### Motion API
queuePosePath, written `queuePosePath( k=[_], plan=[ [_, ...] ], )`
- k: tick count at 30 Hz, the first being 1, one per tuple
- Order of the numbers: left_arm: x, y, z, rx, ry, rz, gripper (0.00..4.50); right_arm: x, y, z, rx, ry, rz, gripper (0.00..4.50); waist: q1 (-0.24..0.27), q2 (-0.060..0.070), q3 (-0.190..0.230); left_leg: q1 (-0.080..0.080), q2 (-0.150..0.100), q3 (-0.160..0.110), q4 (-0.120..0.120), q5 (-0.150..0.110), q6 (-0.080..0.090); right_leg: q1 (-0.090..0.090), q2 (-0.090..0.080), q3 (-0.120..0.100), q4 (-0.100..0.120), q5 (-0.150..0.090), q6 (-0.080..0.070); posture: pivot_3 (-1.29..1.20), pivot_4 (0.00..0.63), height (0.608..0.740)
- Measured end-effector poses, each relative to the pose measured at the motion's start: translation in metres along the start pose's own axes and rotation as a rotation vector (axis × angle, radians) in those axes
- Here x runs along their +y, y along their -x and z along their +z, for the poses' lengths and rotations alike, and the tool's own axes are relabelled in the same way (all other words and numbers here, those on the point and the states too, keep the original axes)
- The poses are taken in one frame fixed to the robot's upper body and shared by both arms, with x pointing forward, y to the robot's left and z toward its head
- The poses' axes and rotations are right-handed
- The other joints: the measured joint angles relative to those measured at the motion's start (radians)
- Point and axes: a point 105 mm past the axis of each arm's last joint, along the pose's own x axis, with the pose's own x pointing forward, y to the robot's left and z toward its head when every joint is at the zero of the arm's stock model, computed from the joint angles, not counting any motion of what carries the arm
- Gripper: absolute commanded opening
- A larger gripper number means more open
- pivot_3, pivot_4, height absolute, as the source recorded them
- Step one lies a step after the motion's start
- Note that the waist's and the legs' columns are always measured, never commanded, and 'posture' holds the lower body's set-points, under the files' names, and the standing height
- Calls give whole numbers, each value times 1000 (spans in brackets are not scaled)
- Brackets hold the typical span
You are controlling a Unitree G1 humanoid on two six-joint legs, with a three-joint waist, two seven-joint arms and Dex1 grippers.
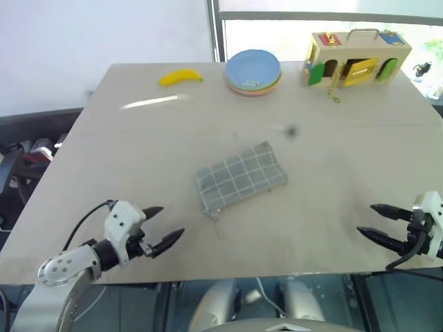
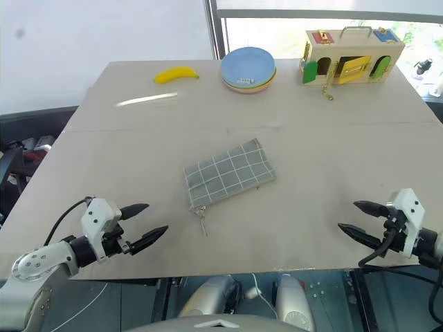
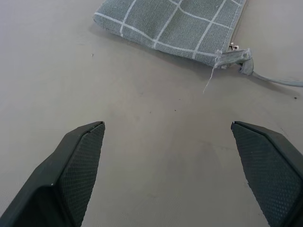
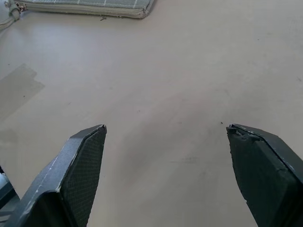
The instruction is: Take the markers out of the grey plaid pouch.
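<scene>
From the head, you see the grey plaid pouch [image 1: 240, 176] lying zipped mid-bench [image 1: 138, 145], left end effector [image 1: 165, 228] and right end effector [image 1: 374, 223] both released. At your left wrist, its zip pull [image 3: 236, 59] sits ahead of spread fingers [image 3: 80, 156].

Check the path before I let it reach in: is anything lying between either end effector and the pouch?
Nothing visible. Bare table lies between the left end effector, the right end effector and the pouch. The banana, plates and wooden box sit far behind it.
</scene>
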Motion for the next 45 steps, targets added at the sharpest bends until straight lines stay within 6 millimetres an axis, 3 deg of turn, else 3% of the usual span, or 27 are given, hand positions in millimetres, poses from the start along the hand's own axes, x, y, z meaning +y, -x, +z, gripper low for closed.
queuePosePath(
  k=[23, 27, 32, 39, 41, 45],
  plan=[
    [-3, -2, -4, 7, -50, -28, 4430, 0, -1, 2, -5, 5, 2, 4125, 0, 0, 0, 0, 0, 0, -3, 0, 0, 0, 0, 0, -3, 0, 0, 0, 150, 740],
    [-4, -3, -4, 17, -108, -41, 4430, 7, -1, 0, -8, -37, 35, 4125, 0, 0, 0, 0, 0, 0, -3, 0, 0, 0, 0, 0, -4, 0, 0, 0, 150, 740],
    [9, -11, -5, 62, -238, 35, 4430, 26, -9, 15, -51, -62, 112, 4125, 1, 0, 0, 0, 0, 0, -4, 0, 0, 0, 0, 0, -4, 0, 0, 0, 150, 740],
    [24, -33, 16, -14, -517, 24, 4430, 53, -25, 54, -182, -100, 229, 4125, 5, 0, 0, 0, 0, -1, -5, 0, 0, 0, 0, -1, -5, 0, 0, 0, 150, 740],
    [24, -42, 22, -51, -603, -9, 4430, 58, -28, 65, -204, -75, 244, 4125, 5, 0, 0, 0, 0, -1, -5, 0, 0, 0, 0, -2, -6, 0, 0, 0, 150, 740],
    [17, -58, 33, -131, -844, -102, 4430, 61, -32, 67, -196, -78, 248, 4125, 10, 0, 0, -1, -1, -1, -8, 3, -4, 0, -1, -1, -9, 1, 0, 0, 150, 740]
  ],
)
